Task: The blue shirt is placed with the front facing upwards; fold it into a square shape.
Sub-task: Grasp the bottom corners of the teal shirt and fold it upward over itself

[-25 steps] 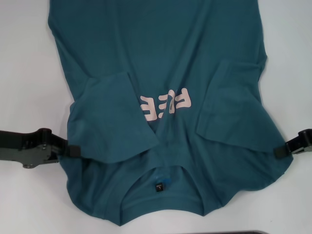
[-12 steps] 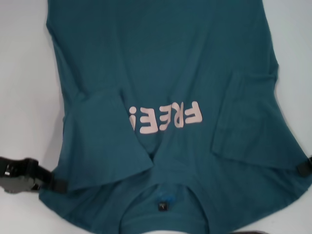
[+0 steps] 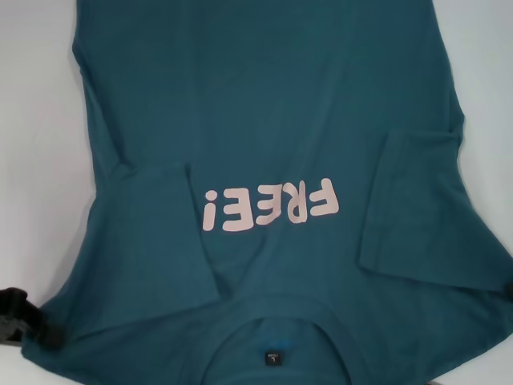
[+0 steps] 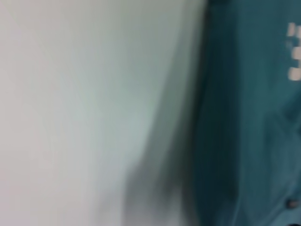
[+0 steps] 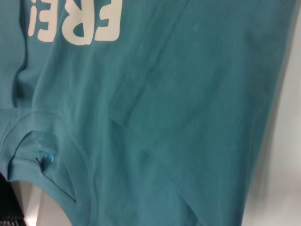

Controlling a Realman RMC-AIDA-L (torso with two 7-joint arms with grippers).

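The blue shirt [image 3: 272, 104] lies front up and covers most of the white table, its pink lettering [image 3: 271, 206] upside down to me. Its black neck tag [image 3: 273, 357] sits in the collar at the near edge. Both short sleeves are folded inward onto the body, one [image 3: 152, 241] at the left and one [image 3: 417, 208] at the right. My left gripper [image 3: 24, 321] is shut on the shirt's near-left shoulder corner. At the picture's right edge, my right gripper [image 3: 507, 289] holds the near-right shoulder and is mostly cut off. The right wrist view shows the shirt [image 5: 188, 94], its collar [image 5: 51, 141] and lettering [image 5: 75, 21].
Bare white table [image 3: 32, 120] shows to the left of the shirt and in a strip [image 3: 489, 80] at the right. In the left wrist view, table [image 4: 84, 94] lies beside the shirt's edge [image 4: 249, 117].
Both grippers have drawn outward and toward me with the shoulders. The shirt slid nearer and spread flatter, and the whole lettering came into sight. The grippers are now almost out of the picture.
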